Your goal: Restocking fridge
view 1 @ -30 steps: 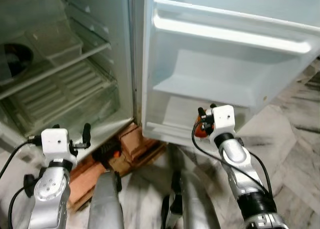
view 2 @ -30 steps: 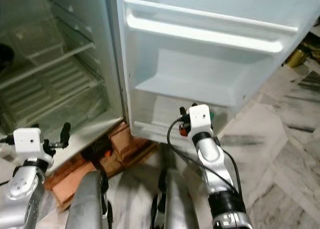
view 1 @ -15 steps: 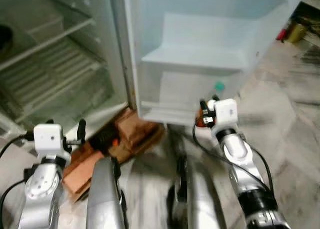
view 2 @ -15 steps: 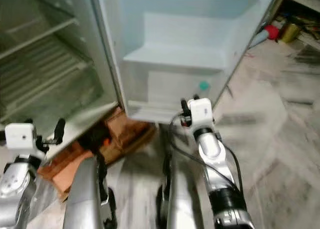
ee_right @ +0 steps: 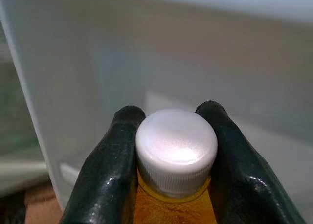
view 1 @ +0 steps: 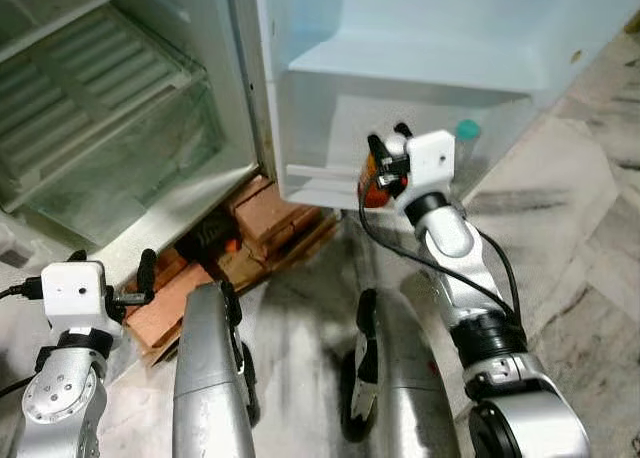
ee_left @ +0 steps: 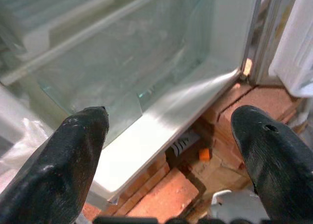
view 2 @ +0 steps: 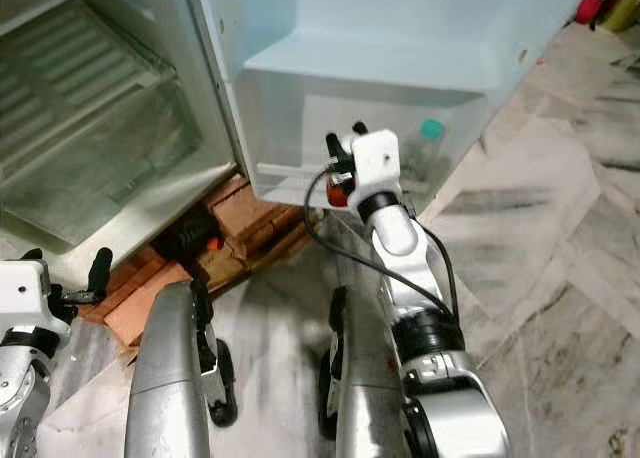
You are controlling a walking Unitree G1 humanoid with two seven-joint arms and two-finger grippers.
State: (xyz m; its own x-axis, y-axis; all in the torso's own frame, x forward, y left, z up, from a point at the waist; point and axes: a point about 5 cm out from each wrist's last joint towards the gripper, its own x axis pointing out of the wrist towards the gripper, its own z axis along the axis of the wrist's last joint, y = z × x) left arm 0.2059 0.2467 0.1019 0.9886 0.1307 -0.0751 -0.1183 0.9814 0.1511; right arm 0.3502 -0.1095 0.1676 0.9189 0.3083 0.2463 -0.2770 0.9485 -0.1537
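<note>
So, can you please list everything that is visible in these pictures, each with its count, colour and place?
fridge: one, white, door open, left of the scene
door shelf: one, white, lowest on the open door, ahead of the right gripper
teal cap: one, behind the door shelf wall; what it belongs to cannot be told
bottle: one, orange with a white cap, held at the neck before the door shelf
bricks: several, reddish, under the fridge
floor: marble, grey-veined
right gripper: black fingers shut on the bottle
left gripper: black fingers open, low, facing the bottom of the fridge
</note>
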